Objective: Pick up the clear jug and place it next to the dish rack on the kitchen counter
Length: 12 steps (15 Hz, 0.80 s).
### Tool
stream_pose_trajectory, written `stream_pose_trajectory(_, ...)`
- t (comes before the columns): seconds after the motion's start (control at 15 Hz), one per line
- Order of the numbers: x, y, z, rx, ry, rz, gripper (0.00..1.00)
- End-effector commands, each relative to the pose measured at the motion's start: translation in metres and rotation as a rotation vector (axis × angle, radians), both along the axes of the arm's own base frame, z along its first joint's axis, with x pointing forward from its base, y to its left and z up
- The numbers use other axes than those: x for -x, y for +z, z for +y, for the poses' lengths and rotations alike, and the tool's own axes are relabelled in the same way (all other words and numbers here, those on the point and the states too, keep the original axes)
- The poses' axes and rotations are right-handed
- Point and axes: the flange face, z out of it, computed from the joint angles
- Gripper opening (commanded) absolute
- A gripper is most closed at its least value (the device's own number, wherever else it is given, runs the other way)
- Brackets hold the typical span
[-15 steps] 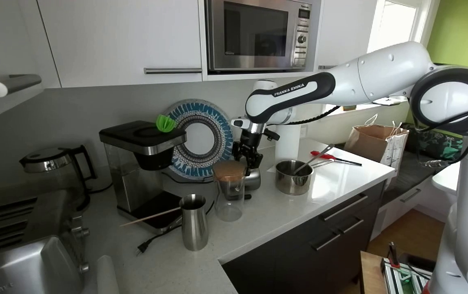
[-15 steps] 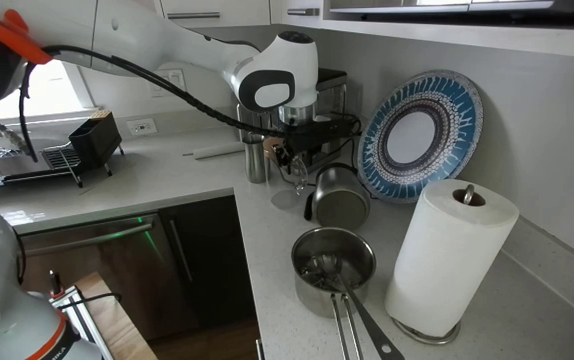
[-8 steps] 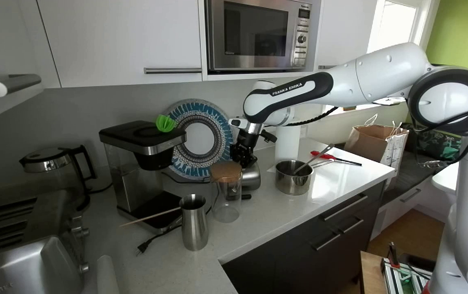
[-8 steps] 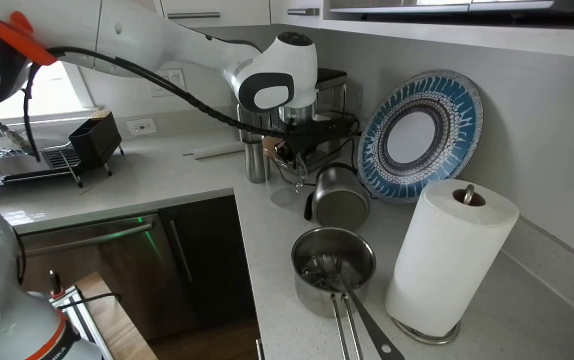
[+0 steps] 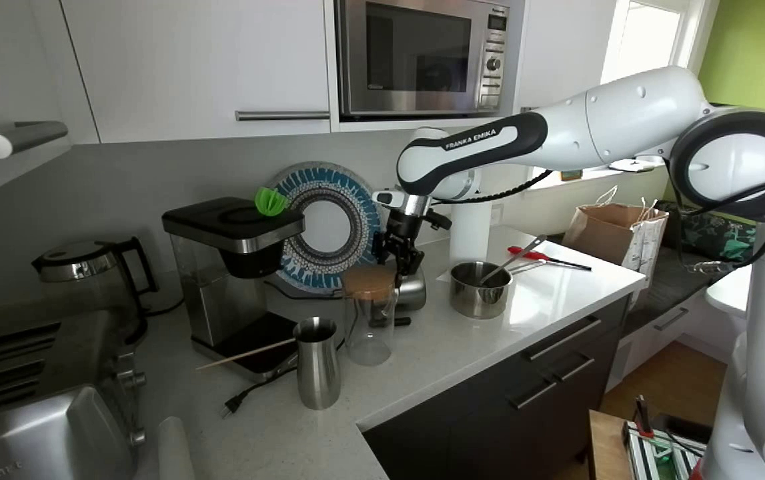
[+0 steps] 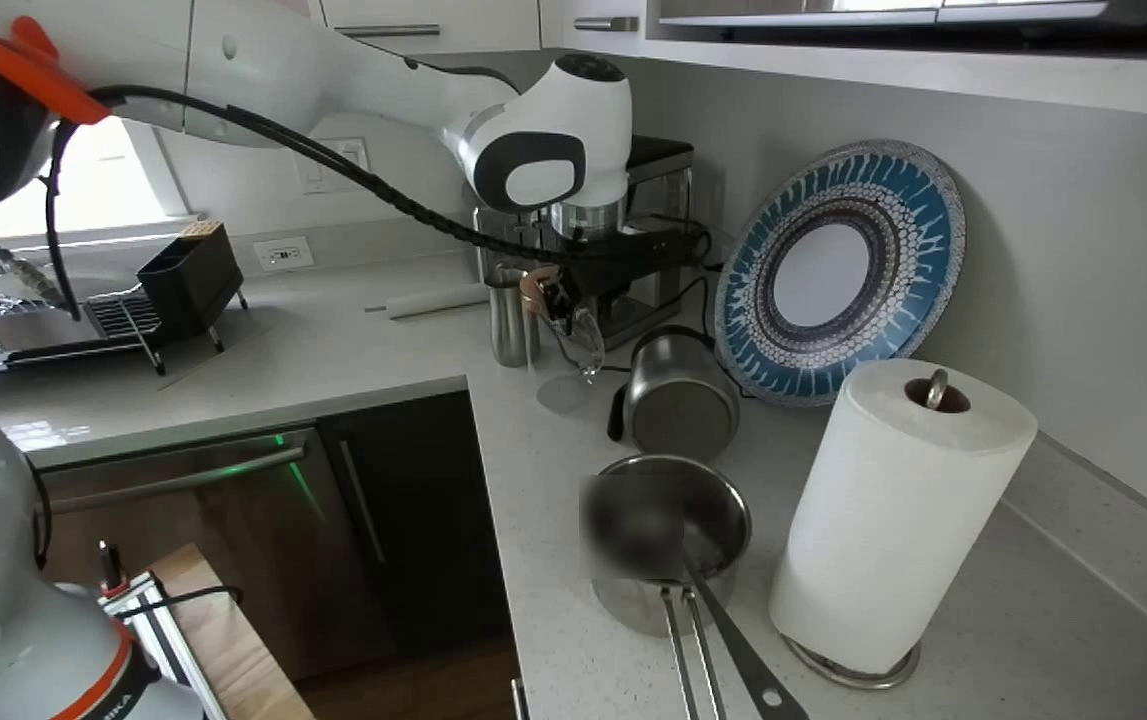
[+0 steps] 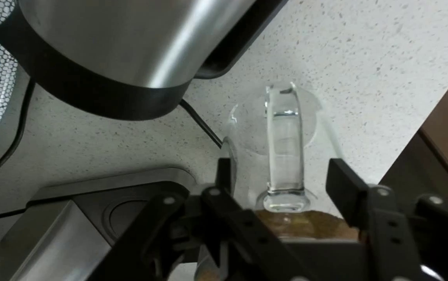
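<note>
Clear jug (image 5: pixel 370 333) upright on the kitchen counter (image 5: pixel 422 357), near the inside corner of the L, with a round brown cork-like top (image 5: pixel 369 283) in place. Gripper (image 7: pixel 281 173) at the upper part of the jug, with fingers (image 7: pixel 347 191) spread apart to either side of its glass handle (image 7: pixel 285 144); in the wrist view, visible gaps between handle and fingers on both sides. Lower in the same view, the edge of the cork-like top, partly hidden by the gripper: impossible to judge contact there. Dish rack (image 6: pixel 123 316), with a black holder (image 6: pixel 191 285) at one end, on the adjoining stretch of counter in an exterior view, well apart from the jug. Just beside the jug, an upright steel mug (image 5: pixel 319 367). Near the jug on roughly the opposite side, a steel vessel (image 6: pixel 683 410) with a black handle (image 6: pixel 617 412), apparently lying on its side. Farther along, a squat steel pot (image 5: pixel 479 303) with a long-handled utensil (image 6: pixel 748 645) leaning in it and with part of the interior blurred in an exterior view. Beside the pot, toward the wall (image 6: pixel 1063 300), an upright paper towel roll (image 6: pixel 898 520). Propped against the wall, a round disc (image 5: pixel 327 227) with a blue pattern. Close by, a black coffee machine (image 5: pixel 225 303) with a bright green object (image 5: pixel 269 201) on top. Past the machine, a kettle (image 5: pixel 79 263) and a steel toaster (image 5: pixel 82 413)
</note>
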Motion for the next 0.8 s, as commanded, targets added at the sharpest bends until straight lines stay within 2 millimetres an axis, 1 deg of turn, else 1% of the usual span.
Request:
stream_pose_trajectory(0.0,0.0040,0.0066,0.0034,-0.037,0.048,0.021,0.39)
stream_pose_trajectory(0.07,0.0044,0.0071,0.0037,-0.039,0.055,0.030,0.32)
stream_pose_trajectory(0.13,0.0045,0.0076,0.0039,-0.040,0.061,0.035,0.22)
stream_pose_trajectory(0.33,0.0053,0.0066,0.0031,-0.037,0.062,0.052,0.01)
stream_pose_trajectory(0.4,0.0055,0.0057,0.0032,-0.037,0.062,0.056,0.05)
stream_pose_trajectory(0.47,0.0061,0.0054,0.0033,-0.037,0.060,0.061,0.06)
stream_pose_trajectory(0.73,0.0040,0.0097,-0.0008,-0.049,0.026,0.044,0.06)
